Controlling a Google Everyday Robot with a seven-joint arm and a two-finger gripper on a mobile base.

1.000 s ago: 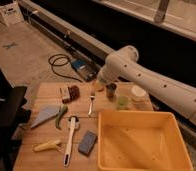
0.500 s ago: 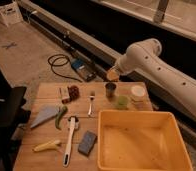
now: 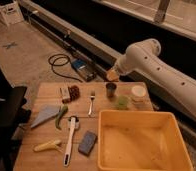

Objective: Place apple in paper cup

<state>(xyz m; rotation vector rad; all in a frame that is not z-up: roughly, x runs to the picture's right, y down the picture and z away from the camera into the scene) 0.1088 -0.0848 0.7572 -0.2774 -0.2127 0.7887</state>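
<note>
Jaws clamped on the apple [image 3: 112, 75], gripper [image 3: 114, 74] raised above the back edge of the wooden table [image 3: 51, 90], just beyond the cups. White arm [image 3: 161, 75] comes in from the right, wrist end at upper centre.

Camera view, single:
- apple: orange-red, round, no clear long axis, no stem direction readable. Partly hidden by the gripper, off the table surface.
- paper cup [image 3: 138, 92]: pale, upright, mouth up, near the back right corner of the table, right of the gripper and lower in frame. Apart from the apple.
- dark brown cup [image 3: 111, 90]: upright, directly below the gripper in frame.
- green cup [image 3: 122, 102]: translucent, just in front of and between the other two cups, close to the bin's back rim.
- yellow bin [image 3: 103, 145]: large, fills the front right of the table, rim runs close to the cups.
- fork [image 3: 92, 102]: long axis front to back, left of the cups.
- white-handled brush [image 3: 70, 140], blue sponge [image 3: 88, 142], green pepper-like vegetable [image 3: 61, 116], grey cloth [image 3: 45, 116]: on the left half.
- black cable [image 3: 61, 65]: on the floor behind the table.

Open room: strip of bare wood between fork and cups; space above the cups free apart from the arm.
</note>
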